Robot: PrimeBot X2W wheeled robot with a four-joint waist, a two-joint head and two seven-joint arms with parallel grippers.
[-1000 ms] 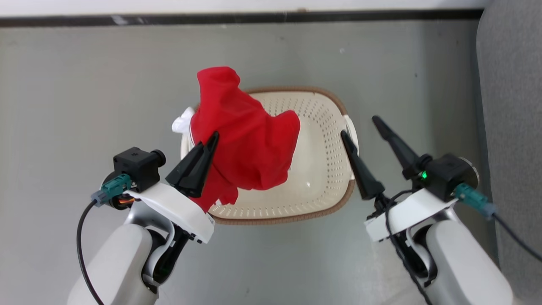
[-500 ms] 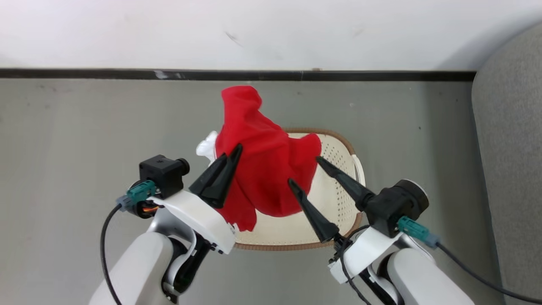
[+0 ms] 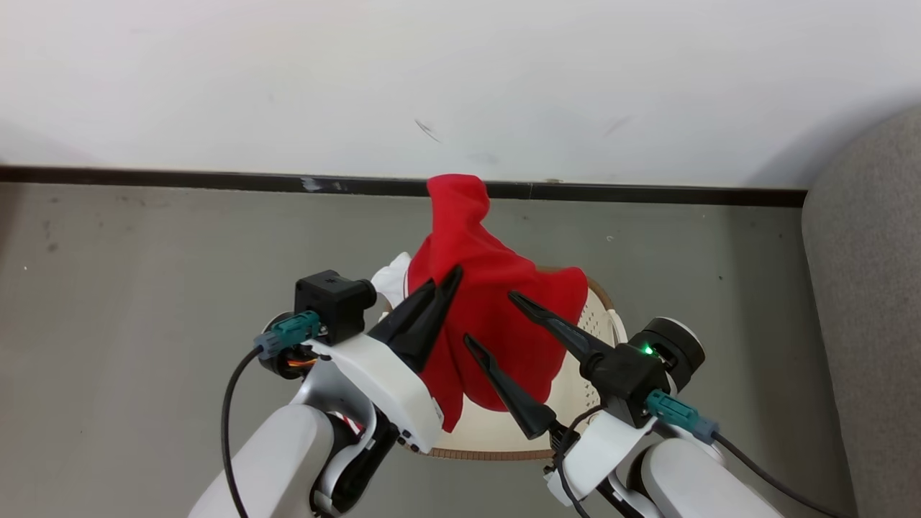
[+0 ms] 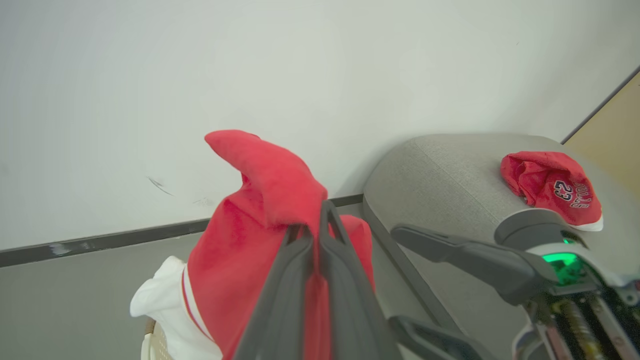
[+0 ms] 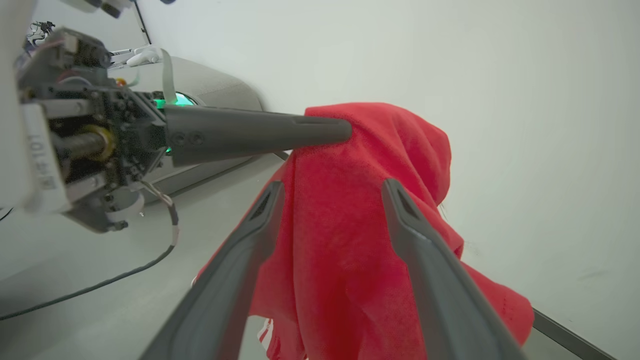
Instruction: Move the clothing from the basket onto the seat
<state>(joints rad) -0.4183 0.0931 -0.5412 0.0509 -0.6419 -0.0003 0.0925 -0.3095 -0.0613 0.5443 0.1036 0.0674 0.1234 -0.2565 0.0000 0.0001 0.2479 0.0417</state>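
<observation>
Left tool (image 3: pixel 452 273) pinching red garment (image 3: pixel 498 311), second garment (image 4: pixel 547 185) on seat (image 4: pixel 440 165)

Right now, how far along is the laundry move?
Done: one red 23 jersey lies on the grey seat. In hand: left end effector is shut on a red garment lifted above the laundry basket; right end effector open beside it. Left: carry it to the seat; the basket's contents are hidden.

Looks like a bare test room staged as a home laundry corner. Plain white wall (image 3: pixel 460 72) right behind the grey upholstered seat (image 3: pixel 863 273), scuffed, dark baseboard (image 3: pixel 180 178) at its foot. Smooth grey floor (image 3: pixel 144 302) left of the seat, with a laundry basket (image 3: pixel 496 435) standing near the seat. One red garment (image 4: pixel 550 187) dumped on the seat top.
</observation>
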